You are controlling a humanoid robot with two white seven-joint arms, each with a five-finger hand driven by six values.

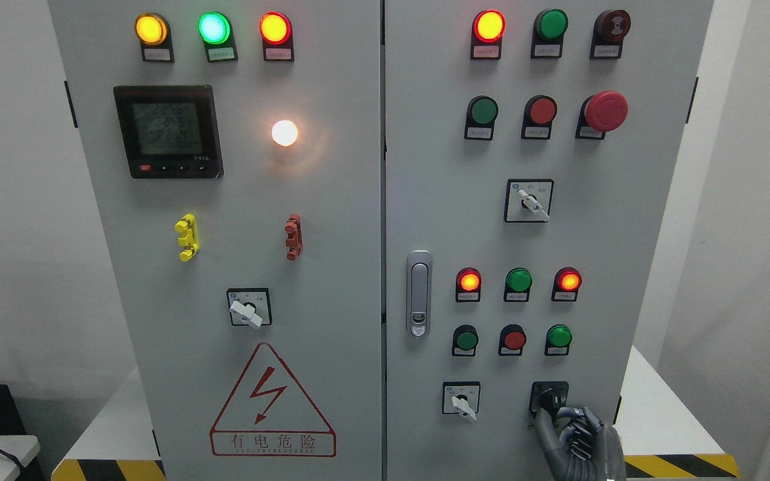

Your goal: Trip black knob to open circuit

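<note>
White walls frame a grey electrical cabinet (pixel 331 267) with 2 doors, standing on a pale floor edged by yellow-and-black hazard tape (pixel 679 464). In the head view, the right robot hand (pixel 575 434) rises from the bottom edge at the lower right, dark grey, its fingers (pixel 545 427) curled up against the black knob (pixel 549 399); they touch the knob's lower edge, though whether they truly grip it I cannot tell. The knob sits in a black square plate directly above the robot hand, at the bottom of the right door. Just to the hand's left is a white-handled selector switch (pixel 461 401). Above the hand are 2 rows of 3 round lights and buttons, the nearer row green, red, green, the upper row with a lit red lamp (pixel 469 281) at the left. Farther up and left is the door's metal latch handle (pixel 418 294). High above the hand is a red mushroom stop button (pixel 605 111). Far to the hand's left, on the left door, are a red triangle warning sign (pixel 271 404), a digital meter (pixel 168 130) and a glowing white lamp (pixel 285 133).
</note>
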